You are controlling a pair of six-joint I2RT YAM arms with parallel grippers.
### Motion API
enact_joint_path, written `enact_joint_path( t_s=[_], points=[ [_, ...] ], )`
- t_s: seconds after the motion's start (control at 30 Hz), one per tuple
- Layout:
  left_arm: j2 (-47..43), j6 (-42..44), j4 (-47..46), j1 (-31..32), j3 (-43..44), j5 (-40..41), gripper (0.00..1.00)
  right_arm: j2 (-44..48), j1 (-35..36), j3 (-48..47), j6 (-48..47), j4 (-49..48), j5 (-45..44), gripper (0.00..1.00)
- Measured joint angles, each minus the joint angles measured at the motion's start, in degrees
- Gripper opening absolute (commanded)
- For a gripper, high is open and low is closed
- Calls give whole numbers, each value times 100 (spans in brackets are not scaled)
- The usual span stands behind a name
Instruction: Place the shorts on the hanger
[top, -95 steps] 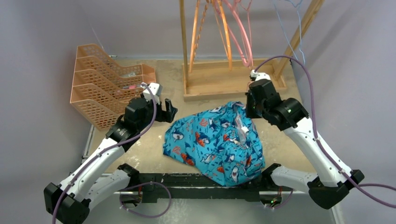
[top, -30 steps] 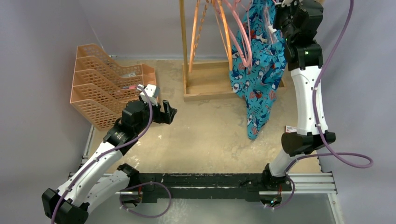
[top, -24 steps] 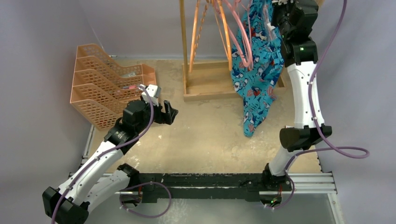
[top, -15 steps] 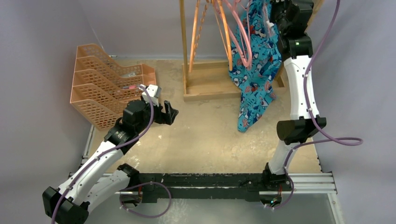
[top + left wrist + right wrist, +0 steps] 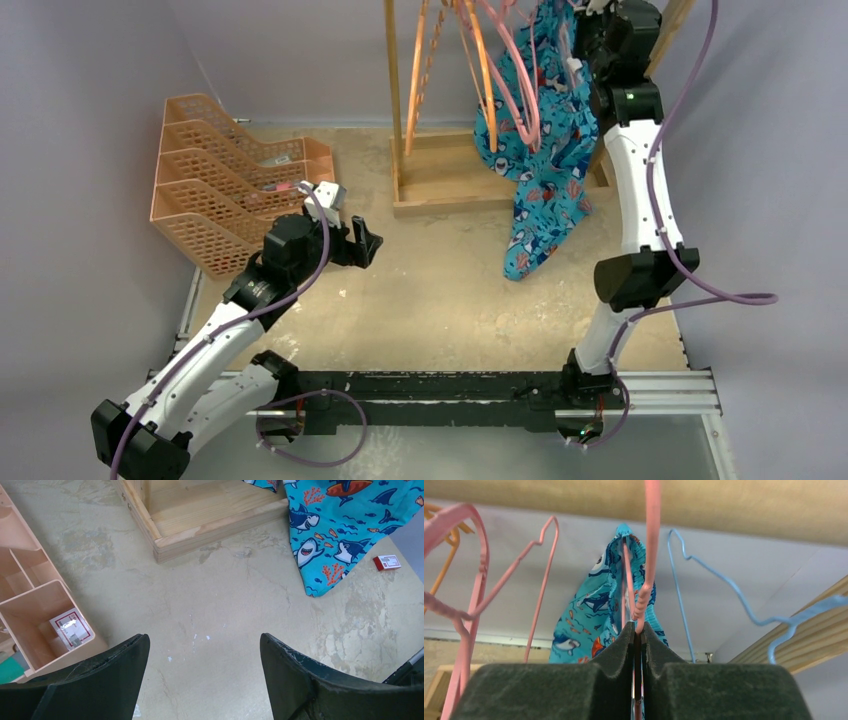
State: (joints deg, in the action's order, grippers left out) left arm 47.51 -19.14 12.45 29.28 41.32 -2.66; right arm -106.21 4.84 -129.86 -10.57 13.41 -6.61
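**Item:** bright turquoise-blue fabric shorts (image 5: 548, 150), printed with white-and-blue sharks and small orange-red fish.

**Handling (judged):** Light, soft and limp, with no stiffness of its own. It would likely fold and swing with any move and could slide off a smooth wire. Not fragile. The best hold was probably the thicker top band, pinched near one side so the cloth hung clear below. Thin leg cloth would likely bunch and slip.

**Appearance:** Print crisp, with coral sprigs among the sharks. The cloth was gathered into a narrow hanging bundle that tapered to a single corner at the bottom.

**Location:** High at the far right of the beige counter (image 5: 430, 300), on the thin pink triangular wire hanger (image 5: 522, 95) on the pale wooden rack (image 5: 450, 175). Whether the lowest corner touched the counter could not be told.

**Right tool (image 5: 637, 628):** Pads were pressed together. A pink wire ran into the slit between them, with blue cloth bunched just behind. In the top view the shorts hung from the pink hanger, and this tool was pinching the hanger, not the shorts.

**Left tool (image 5: 202, 639):** Spread wide and holding nothing, low over the counter and well apart from the shorts.

**Also present:** orange hangers (image 5: 480, 70); a light-blue wire hanger (image 5: 704, 580); peach plastic tiered trays (image 5: 220, 170); a small red-and-white box (image 5: 386, 562) near the shorts' corner.
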Motion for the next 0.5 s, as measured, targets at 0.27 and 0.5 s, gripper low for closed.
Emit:
enact_joint_path(
  t_s=[0.27, 0.5],
  points=[
    [0, 2, 0, 0, 0, 7, 80, 380, 0, 584, 144, -9, -173, 48],
    [0, 2, 0, 0, 0, 149, 82, 979, -4, 953, 520, 229, -275, 85]
  ],
)
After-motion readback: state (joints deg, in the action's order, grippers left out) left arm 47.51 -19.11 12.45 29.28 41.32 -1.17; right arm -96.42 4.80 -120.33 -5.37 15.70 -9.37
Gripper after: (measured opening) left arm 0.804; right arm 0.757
